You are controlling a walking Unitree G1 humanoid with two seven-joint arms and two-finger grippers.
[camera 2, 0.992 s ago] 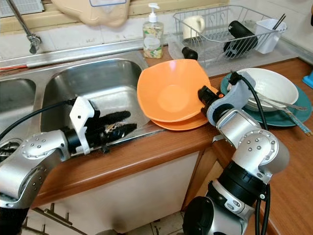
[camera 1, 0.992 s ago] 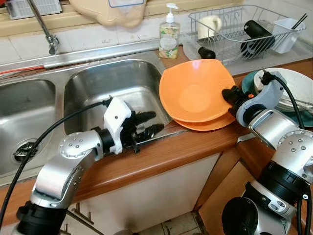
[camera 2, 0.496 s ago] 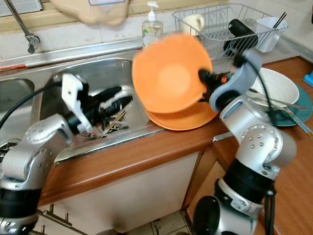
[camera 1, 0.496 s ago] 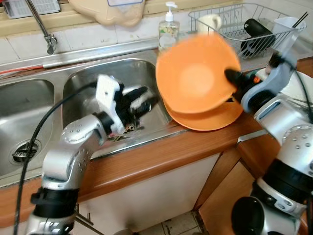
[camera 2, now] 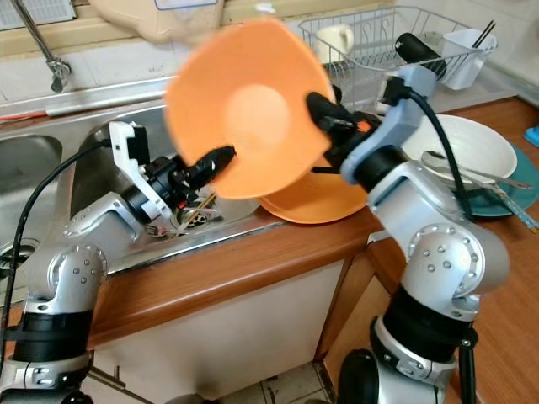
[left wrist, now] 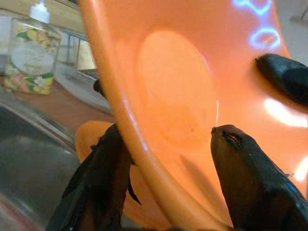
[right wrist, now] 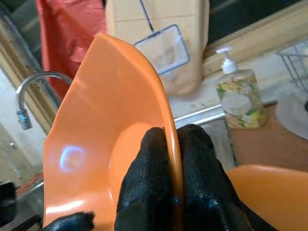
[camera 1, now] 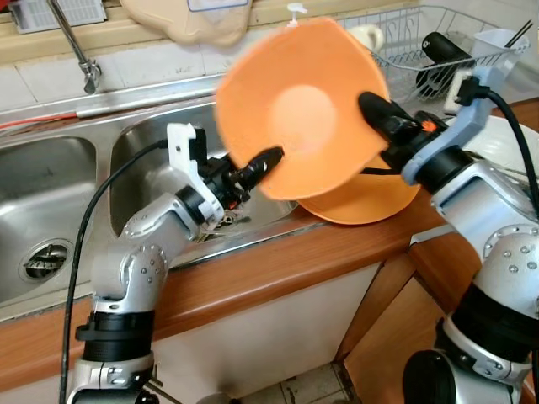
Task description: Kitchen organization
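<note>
Orange bowl [camera 1: 299,105]: you have it lifted and tilted above the near rim of the steel sink [camera 1: 160,151], its smooth, glossy, rounded-square face turned toward the head camera and slightly blurred. Your right gripper [right wrist: 166,190] is pinched shut on the bowl's thin edge at about 3 o'clock, one matte black finger on each side of the rim. Your left gripper [left wrist: 168,159] straddles the opposite edge at about 8 o'clock: its two fingers [left wrist: 250,178] stand apart, one inside the bowl and one behind it, and you cannot tell whether they are pressing the plastic.

A second orange bowl [camera 1: 370,202] of the same shape lies flat on the brown wooden counter [camera 1: 278,269], just below and behind the raised one. At 12 o'clock stands a clear soap bottle [left wrist: 31,57] with a lemon label. At 1 o'clock a wire dish rack [camera 2: 370,34] holds a cup and a black cylinder. At 3 o'clock a white bowl [camera 2: 463,147] sits on a teal plate [camera 2: 514,181].
</note>
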